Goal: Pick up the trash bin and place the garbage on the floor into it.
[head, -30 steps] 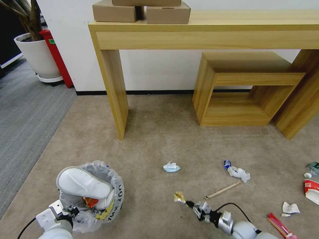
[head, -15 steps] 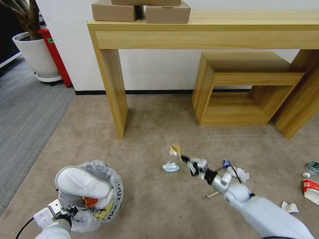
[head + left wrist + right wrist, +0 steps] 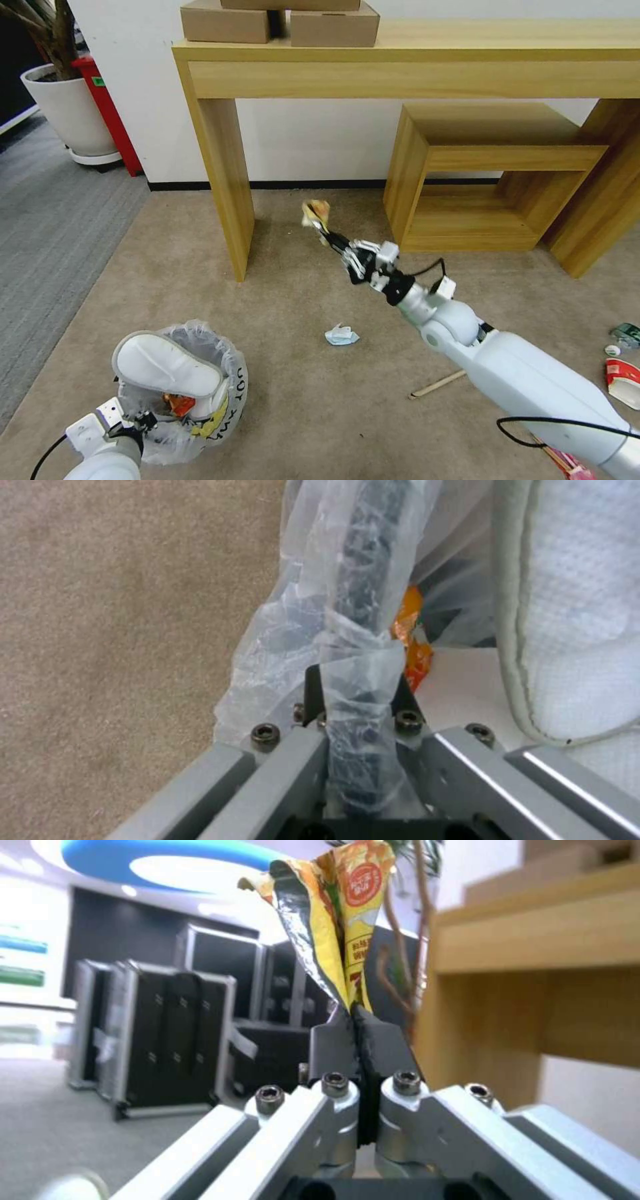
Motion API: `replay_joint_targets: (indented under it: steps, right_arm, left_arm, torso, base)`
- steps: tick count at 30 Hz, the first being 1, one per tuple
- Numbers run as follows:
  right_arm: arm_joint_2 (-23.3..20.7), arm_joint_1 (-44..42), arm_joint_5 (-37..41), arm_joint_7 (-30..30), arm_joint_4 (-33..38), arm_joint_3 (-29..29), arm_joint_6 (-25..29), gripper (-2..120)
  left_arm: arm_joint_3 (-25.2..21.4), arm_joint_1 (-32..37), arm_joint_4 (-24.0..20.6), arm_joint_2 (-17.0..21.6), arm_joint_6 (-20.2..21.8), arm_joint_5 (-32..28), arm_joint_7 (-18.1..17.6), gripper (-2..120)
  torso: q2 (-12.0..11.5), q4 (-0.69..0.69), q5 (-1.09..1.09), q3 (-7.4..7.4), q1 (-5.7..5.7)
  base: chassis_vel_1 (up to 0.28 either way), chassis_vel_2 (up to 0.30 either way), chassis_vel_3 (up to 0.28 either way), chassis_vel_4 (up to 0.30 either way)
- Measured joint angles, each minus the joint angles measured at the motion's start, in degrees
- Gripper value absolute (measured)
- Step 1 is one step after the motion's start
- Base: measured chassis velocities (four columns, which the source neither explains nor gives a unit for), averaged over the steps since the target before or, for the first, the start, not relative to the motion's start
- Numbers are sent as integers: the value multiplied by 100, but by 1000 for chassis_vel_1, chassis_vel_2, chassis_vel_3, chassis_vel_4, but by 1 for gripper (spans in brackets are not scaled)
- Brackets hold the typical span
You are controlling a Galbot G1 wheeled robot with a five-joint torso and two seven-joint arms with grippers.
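The trash bin (image 3: 227, 393), black under a crinkly white bag, sits at the lower left of the head view with a white slipper (image 3: 167, 365) and an orange wrapper inside. My left gripper (image 3: 142, 422) is shut on the bin's near rim; the left wrist view shows the bagged rim (image 3: 365, 605) pinched at the left gripper (image 3: 357, 680). My right gripper (image 3: 327, 233) is raised high over the floor (image 3: 300, 293), shut on a yellow wrapper (image 3: 315, 212). In the right wrist view this wrapper (image 3: 340, 925) sticks up from the shut right gripper (image 3: 357, 1015).
Crumpled paper (image 3: 341, 335), a wooden stick (image 3: 437, 385), a red-white bowl (image 3: 623, 381), a green-label bottle (image 3: 627, 333) and a red wrapper (image 3: 567, 461) lie on the carpet. A wooden desk leg (image 3: 230, 200) and a low shelf (image 3: 493, 173) stand behind.
My right arm has lifted the yellow wrapper from just above the carpet to well up and farther out. The left gripper and the bin have stayed put.
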Motion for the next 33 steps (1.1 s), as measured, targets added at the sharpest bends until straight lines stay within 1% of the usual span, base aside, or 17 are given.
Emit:
replay_joint_targets:
  steps: [5,6,7,9,10,13,14,17,18,20,22,23,25,26,28,33]
  right_arm:
    - [211,345,151,-3,-2,-524,-128,0]
    - [303,448,163,-2,-69,-796,-155,0]
    - [303,448,163,-2,-69,-796,-155,0]
    - [446,580,226,14,-129,-1218,-228,0]
    - [446,580,226,14,-129,-1218,-228,0]
    - [726,744,307,140,-221,-1967,-327,0]
    - [726,744,307,140,-221,-1967,-327,0]
    - [1081,853,393,328,-353,-2589,-413,0]
    - [1081,853,393,328,-353,-2589,-413,0]
    - [1215,875,410,371,-423,-2765,-433,0]
    - [1566,895,399,423,-670,-3193,-449,0]
    - [1566,895,399,423,-670,-3193,-449,0]
    - [1812,832,346,442,-933,-3470,-441,0]
    - [1812,832,346,442,-933,-3470,-441,0]
    - [1957,753,262,450,-1150,-3617,-402,0]
    - [2095,697,191,448,-1394,-3731,-343,0]
  left_arm:
    - [-15,-15,-3,29,4,-52,3,0]
    - [-17,-31,-2,34,5,-64,3,0]
    - [-17,-31,-2,34,5,-64,3,0]
    - [-19,-55,-2,43,8,-82,-3,0]
    - [-19,-55,-2,43,8,-82,-3,0]
    - [-43,-62,-6,73,15,-125,-8,0]
    - [-43,-62,-6,73,15,-125,-8,0]
    - [-90,-41,-17,108,32,-145,-6,0]
    - [-90,-41,-17,108,32,-145,-6,0]
    - [-96,-33,-23,114,32,-144,-9,0]
    - [-93,-25,-31,113,29,-132,-21,0]
    - [-93,-25,-31,113,29,-132,-21,0]
    - [-86,-27,-43,98,24,-114,-36,0]
    - [-86,-27,-43,98,24,-114,-36,0]
    - [-95,17,-56,94,15,-84,-39,0]
    - [-162,81,-100,118,14,-75,-50,0]
  torso:
    - [1,0,0,0,0]
    - [0,0,1,1,0]
    - [0,0,1,1,0]
    - [1,-1,0,0,0]
    - [1,-1,0,0,0]
    - [1,-1,-2,1,-1]
    - [1,-1,-2,1,-1]
    - [0,-2,-2,0,0]
    - [0,-2,-2,0,0]
    - [0,-1,0,0,-1]
    - [1,1,2,0,-1]
    - [1,1,2,0,-1]
    - [0,0,2,0,-1]
    - [0,0,2,0,-1]
    - [1,0,1,0,-1]
    - [1,0,2,0,-1]
  base:
    - [0,0,0,0]
    - [0,0,0,0]
    - [0,0,0,0]
    - [0,0,0,0]
    - [0,0,0,0]
    - [0,0,0,0]
    - [0,0,0,0]
    - [0,0,0,0]
    - [0,0,0,0]
    - [0,0,0,0]
    - [0,0,0,0]
    - [0,0,0,0]
    - [0,0,0,0]
    - [0,0,0,0]
    - [0,0,0,0]
    - [0,0,0,0]
